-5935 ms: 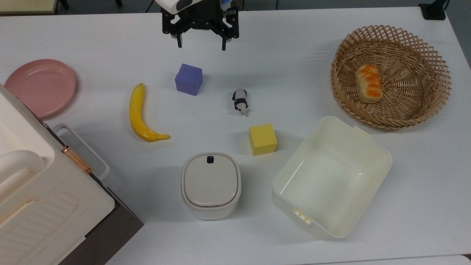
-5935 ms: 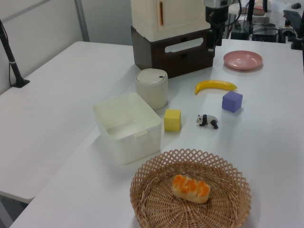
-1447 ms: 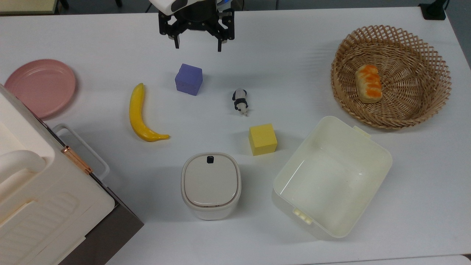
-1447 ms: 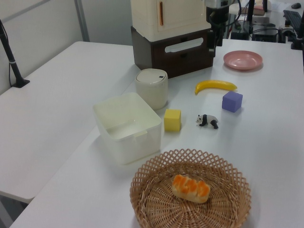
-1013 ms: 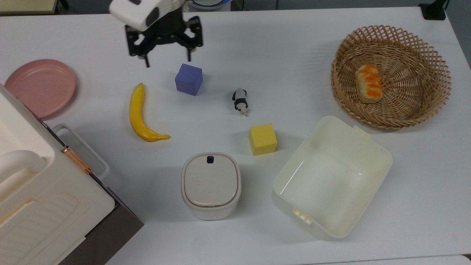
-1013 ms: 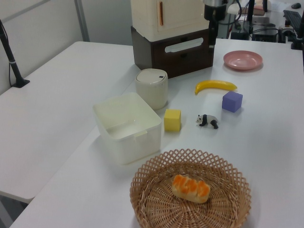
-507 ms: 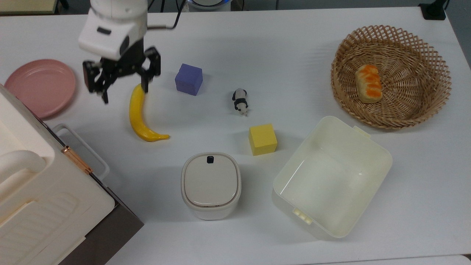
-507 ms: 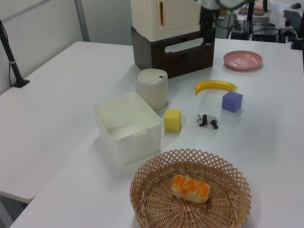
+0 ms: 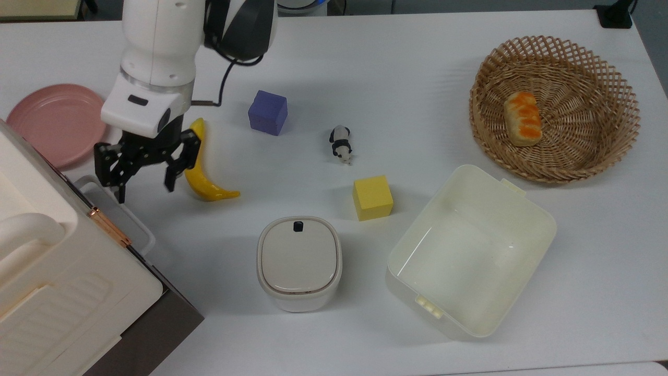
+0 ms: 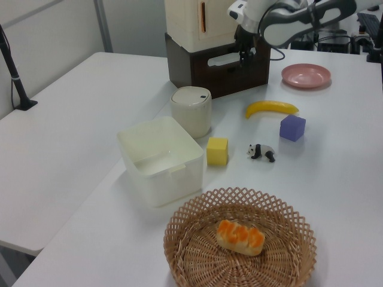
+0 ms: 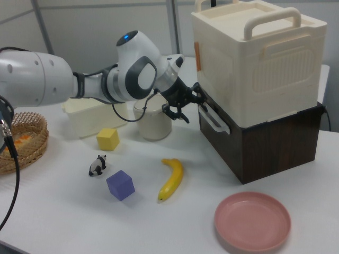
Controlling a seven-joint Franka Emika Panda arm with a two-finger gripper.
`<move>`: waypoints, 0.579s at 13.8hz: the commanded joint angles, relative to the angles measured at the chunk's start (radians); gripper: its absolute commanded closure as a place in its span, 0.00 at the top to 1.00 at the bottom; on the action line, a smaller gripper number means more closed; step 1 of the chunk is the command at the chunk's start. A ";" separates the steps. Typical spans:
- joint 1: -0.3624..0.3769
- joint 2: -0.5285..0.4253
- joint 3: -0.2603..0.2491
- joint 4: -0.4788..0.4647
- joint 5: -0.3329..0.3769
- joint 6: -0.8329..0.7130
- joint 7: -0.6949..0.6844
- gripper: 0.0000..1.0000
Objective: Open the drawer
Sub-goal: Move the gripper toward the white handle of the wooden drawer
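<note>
1. Top view: gripper [image 9: 144, 189] hangs with its fingers spread wide, pointing down toward the top view's lower left, just beside the long white loop handle [image 9: 122, 206] of the drawer [image 9: 136, 250]. One fingertip sits over the handle's upper end; whether it touches cannot be told. The drawer is in the dark brown base at the top view's lower left, under a cream appliance [image 9: 57, 271] with a copper clasp [image 9: 108, 225]. A banana [image 9: 201, 167] lies just beside the gripper, partly behind one finger. A pink plate [image 9: 55, 122] rests on the white desk [image 9: 365, 68] near the arm.

2. Left view: gripper [image 10: 245, 55] is in front of the dark drawer front [image 10: 230, 66], at the handle's right end as the left view shows it. The drawer front lies flush with the base. A purple cube [image 10: 292, 128], a panda figure [image 10: 261, 152] and a yellow cube [image 10: 217, 151] stand well apart from it.

3. Right view: gripper [image 11: 192, 108] has its fingers apart on either side of the handle's [image 11: 213, 119] upper end, empty. A lidded cream bin [image 11: 153, 124] stands behind the arm.
</note>
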State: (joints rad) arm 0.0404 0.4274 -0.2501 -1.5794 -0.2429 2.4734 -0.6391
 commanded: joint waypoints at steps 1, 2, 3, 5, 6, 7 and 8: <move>-0.008 0.039 -0.023 0.022 -0.036 0.093 -0.020 0.67; -0.010 0.053 -0.024 0.022 -0.064 0.108 -0.022 0.59; -0.010 0.057 -0.024 0.022 -0.096 0.114 -0.022 0.53; -0.010 0.067 -0.024 0.021 -0.130 0.131 -0.024 0.45; -0.010 0.068 -0.024 0.018 -0.151 0.137 -0.024 0.43; -0.011 0.071 -0.024 0.016 -0.170 0.144 -0.024 0.41; -0.016 0.071 -0.029 0.012 -0.194 0.159 -0.024 0.38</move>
State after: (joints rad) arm 0.0267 0.4864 -0.2654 -1.5727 -0.3847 2.5880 -0.6456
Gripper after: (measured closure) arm 0.590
